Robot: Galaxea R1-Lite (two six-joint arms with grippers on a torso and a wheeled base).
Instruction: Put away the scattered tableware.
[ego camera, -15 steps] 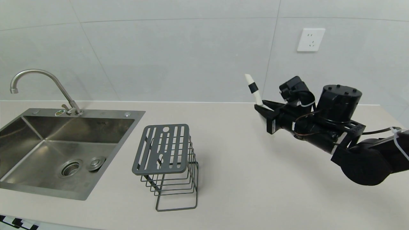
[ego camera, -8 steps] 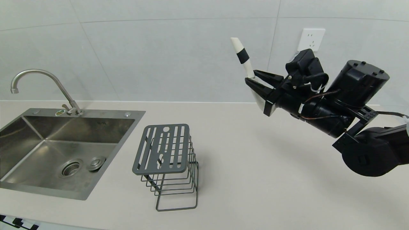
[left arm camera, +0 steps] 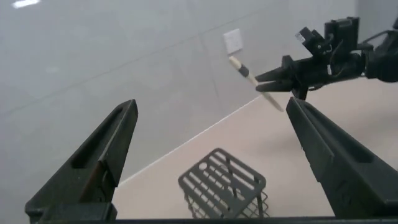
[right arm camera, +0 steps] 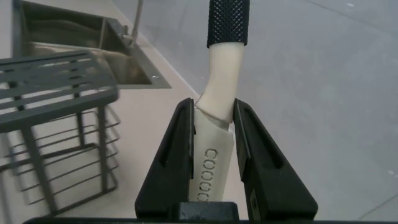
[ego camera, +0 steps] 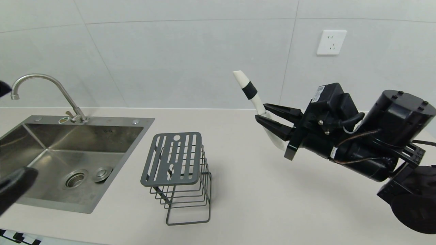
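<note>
My right gripper [ego camera: 269,119] hangs above the counter's right half, shut on a white utensil [ego camera: 259,106] with a black band [ego camera: 250,90]. The utensil tilts up and to the left. In the right wrist view the jaws [right arm camera: 214,111] pinch its white shaft [right arm camera: 214,165] below the black textured band [right arm camera: 228,22]. A grey wire rack [ego camera: 176,169] stands on the counter to the left of that gripper and lower. My left gripper [left arm camera: 210,107] is open and holds nothing, high over the sink side. From there the rack [left arm camera: 222,185] and the held utensil [left arm camera: 244,67] show farther off.
A steel sink [ego camera: 20,200] with a curved tap [ego camera: 41,89] fills the counter's left part. The beige counter [ego camera: 272,197] is bare to the right of the rack. A wall socket [ego camera: 331,42] sits on the tiled wall. A dark part of my left arm [ego camera: 13,186] shows at the left edge.
My right gripper, with the utensil, rose high, then came down again, ending farther left and nearer. The left arm has come into the head view's left edge.
</note>
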